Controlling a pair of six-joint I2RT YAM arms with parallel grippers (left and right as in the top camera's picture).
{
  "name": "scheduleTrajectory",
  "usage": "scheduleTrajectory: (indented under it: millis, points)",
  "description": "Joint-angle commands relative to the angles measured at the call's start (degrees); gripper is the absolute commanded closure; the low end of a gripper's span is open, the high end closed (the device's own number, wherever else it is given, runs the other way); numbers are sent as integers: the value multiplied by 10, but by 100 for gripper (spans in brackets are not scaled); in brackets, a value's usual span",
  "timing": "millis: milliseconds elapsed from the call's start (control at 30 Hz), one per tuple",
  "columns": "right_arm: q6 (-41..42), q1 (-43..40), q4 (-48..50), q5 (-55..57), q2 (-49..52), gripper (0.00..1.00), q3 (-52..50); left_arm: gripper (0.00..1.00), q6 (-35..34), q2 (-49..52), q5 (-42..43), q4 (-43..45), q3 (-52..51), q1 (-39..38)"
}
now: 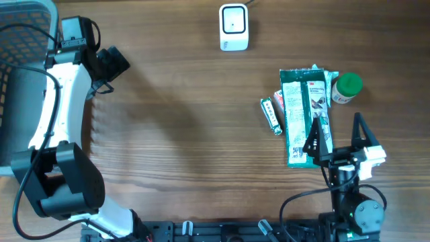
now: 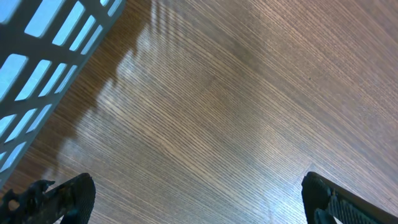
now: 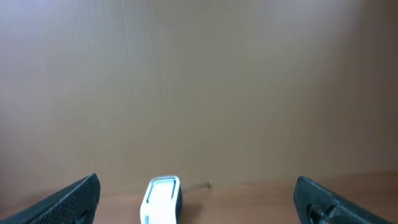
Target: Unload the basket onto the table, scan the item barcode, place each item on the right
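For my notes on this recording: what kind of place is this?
Probably a mock checkout bench: a white barcode scanner stands on a wooden table, a green packet lies nearby, and a grey basket sits at the edge.

Counted on the surface (image 1: 188, 134): 1 white scanner (image 1: 234, 27) at 12 o'clock; 4 items at 3 o'clock, i.e. 1 green pkt (image 1: 306, 114), 1 small stick pack (image 1: 271, 115), 1 green-capped btl (image 1: 347, 88), 1 red-and-white box partly under the pkt. 1 basket (image 1: 20, 40) is noted at 9 o'clock.

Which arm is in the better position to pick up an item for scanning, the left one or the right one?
Right. The right gripper, open, is high above the table on the side of the green packet, with the green-capped bottle near. The left gripper, also open, is far off by the basket.
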Motion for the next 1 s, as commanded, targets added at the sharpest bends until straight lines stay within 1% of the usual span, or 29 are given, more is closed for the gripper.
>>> scheduleTrajectory:
  millis: [0, 100, 133, 233, 267, 367, 433, 967]
  points:
    - [6, -4, -84, 7, -8, 0, -1, 0, -4, 0, 1, 0, 3, 8]
    - [-33, -5, -160, 6, -8, 0, -1, 0, -4, 0, 1, 0, 3, 8]
    - [-45, -5, -172, 5, -8, 0, -1, 0, -4, 0, 1, 0, 3, 8]
    - [-130, -9, -175, -25, -8, 1, -1, 0, -4, 0, 1, 0, 3, 8]
    - [-142, -12, -177, -31, -8, 0, -1, 0, -4, 0, 1, 0, 3, 8]
    - [-147, -26, -177, -36, -8, 0, -1, 0, -4, 0, 1, 0, 3, 8]
    - [-134, -31, -177, -35, -8, 0, -1, 0, -4, 0, 1, 0, 3, 8]
    - [-136, -31, -177, -35, -5, 0, -1, 0, -4, 0, 1, 0, 3, 8]
